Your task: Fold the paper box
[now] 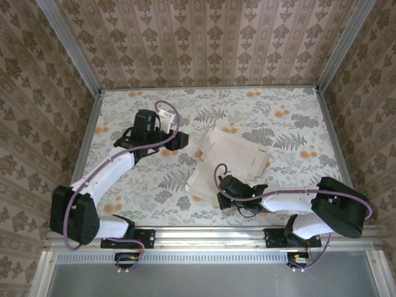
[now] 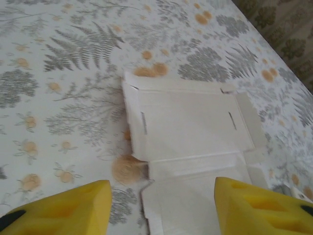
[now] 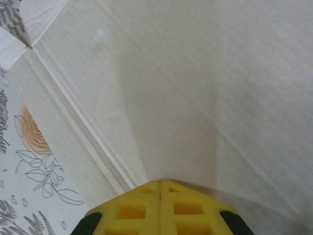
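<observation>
The paper box (image 1: 232, 161) lies unfolded in the middle of the table, pale whitish face up, with tabs and slots along its edges. My left gripper (image 1: 179, 141) hovers at the sheet's left edge. In the left wrist view its yellow fingers (image 2: 63, 208) stand apart, open, and a corner of the paper box (image 2: 190, 122) lies below and beyond the gap of the left gripper (image 2: 161, 210). My right gripper (image 1: 224, 189) sits at the sheet's near edge. Its fingers are shut together, and the tips of the right gripper (image 3: 160, 182) press against the pale paper box (image 3: 195, 88), which creases around them.
The floral tablecloth (image 1: 142, 185) covers the table. Patterned walls (image 1: 204, 43) enclose it at the back and both sides. A metal rail (image 1: 210, 235) runs along the near edge, where both arm bases are bolted.
</observation>
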